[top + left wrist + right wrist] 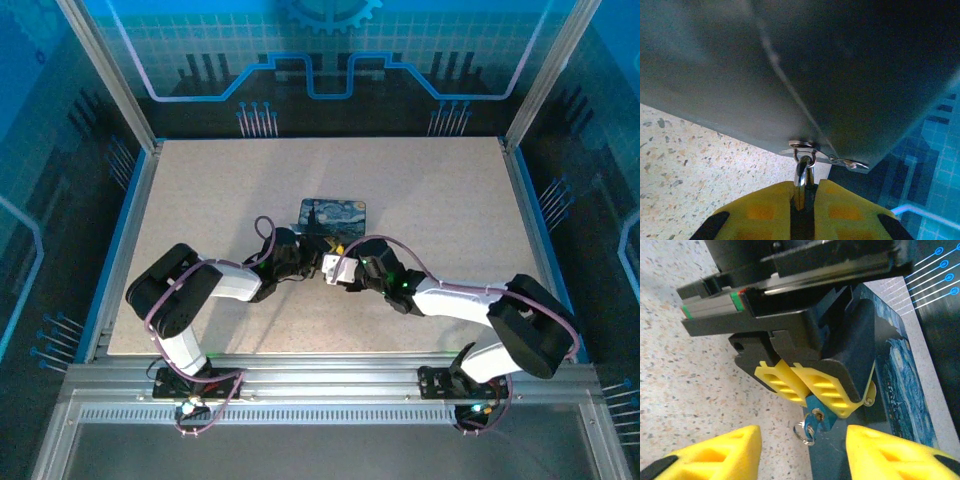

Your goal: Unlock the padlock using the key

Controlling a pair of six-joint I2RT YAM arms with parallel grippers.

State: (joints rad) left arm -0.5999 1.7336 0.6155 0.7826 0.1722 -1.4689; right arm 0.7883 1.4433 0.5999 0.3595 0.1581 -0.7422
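Note:
The small blue padlock (824, 412) hangs by its silvery shackle (802, 172) from the hasp on the dark box (840, 75). My left gripper (803, 194) is shut on the padlock, its yellow fingers (805, 385) clamping the body from the side. A brass keyhole faces the right wrist camera. The tiny key (810, 425), with a wire ring (803, 435), sticks out at that keyhole face; how deep it sits I cannot tell. My right gripper (802, 447) stands open just short of the key, with nothing between its fingers. From above, both grippers (318, 260) meet at the box's near edge.
The box's lid printed with blue-and-yellow swirls (333, 212) lies mid-table, just behind the grippers. Speckled tabletop (430, 190) spreads all around it. Metal frame posts and blue walls enclose the table's sides and back.

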